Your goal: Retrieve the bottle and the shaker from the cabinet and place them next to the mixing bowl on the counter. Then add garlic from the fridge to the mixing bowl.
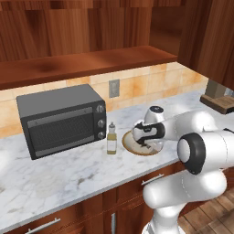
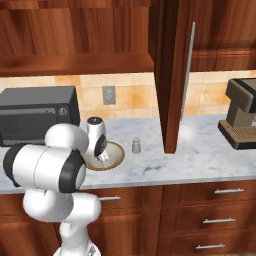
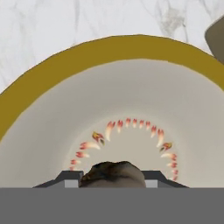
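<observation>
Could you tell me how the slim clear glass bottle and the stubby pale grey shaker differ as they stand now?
The slim clear glass bottle is taller, see-through with yellowish liquid; the stubby pale grey shaker is short and opaque. The bottle stands between the dark toaster oven and the shallow tan mixing bowl; the shaker stands on the bowl's other side. Both stand upright on the white marble counter.

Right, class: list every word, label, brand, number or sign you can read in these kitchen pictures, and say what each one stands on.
None can be read.
Slim glass bottle of pale yellow liquid: its label is too small and blurred to read.
Dark grey toaster oven: round knobs on its front, no legible markings.
Brown coffee machine: no visible lettering.
Shallow tan mixing bowl: a ring of small red and orange marks inside, a pattern, not text.
</observation>
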Controlling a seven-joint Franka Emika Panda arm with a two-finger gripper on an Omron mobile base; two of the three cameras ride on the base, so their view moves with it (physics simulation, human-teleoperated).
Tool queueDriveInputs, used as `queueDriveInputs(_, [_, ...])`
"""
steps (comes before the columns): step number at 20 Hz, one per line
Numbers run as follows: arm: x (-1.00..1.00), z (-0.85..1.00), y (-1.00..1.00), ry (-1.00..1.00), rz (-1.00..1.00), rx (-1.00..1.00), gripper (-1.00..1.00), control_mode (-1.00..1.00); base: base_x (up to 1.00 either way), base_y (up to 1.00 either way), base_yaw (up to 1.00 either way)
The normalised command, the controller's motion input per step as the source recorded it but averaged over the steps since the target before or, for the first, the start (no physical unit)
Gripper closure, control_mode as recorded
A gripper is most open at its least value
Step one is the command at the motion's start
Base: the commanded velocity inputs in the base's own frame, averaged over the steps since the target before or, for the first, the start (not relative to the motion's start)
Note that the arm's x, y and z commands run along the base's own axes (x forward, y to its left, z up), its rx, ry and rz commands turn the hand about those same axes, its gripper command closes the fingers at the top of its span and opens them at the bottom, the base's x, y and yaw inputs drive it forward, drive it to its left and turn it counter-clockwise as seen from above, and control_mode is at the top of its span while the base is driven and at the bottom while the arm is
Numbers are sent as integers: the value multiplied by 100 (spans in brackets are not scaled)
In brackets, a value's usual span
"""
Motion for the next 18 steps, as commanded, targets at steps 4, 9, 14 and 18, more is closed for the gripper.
queueDriveInputs(4, [28,0,2,0,0,0,100,-100,0,0,0])
queueDriveInputs(9, [29,0,13,2,0,0,-100,-100,0,0,0])
queueDriveInputs(14, [11,-9,4,1,0,0,-100,-100,0,0,0])
queueDriveInputs(18, [-17,3,0,-2,0,0,-100,-100,0,0,0])
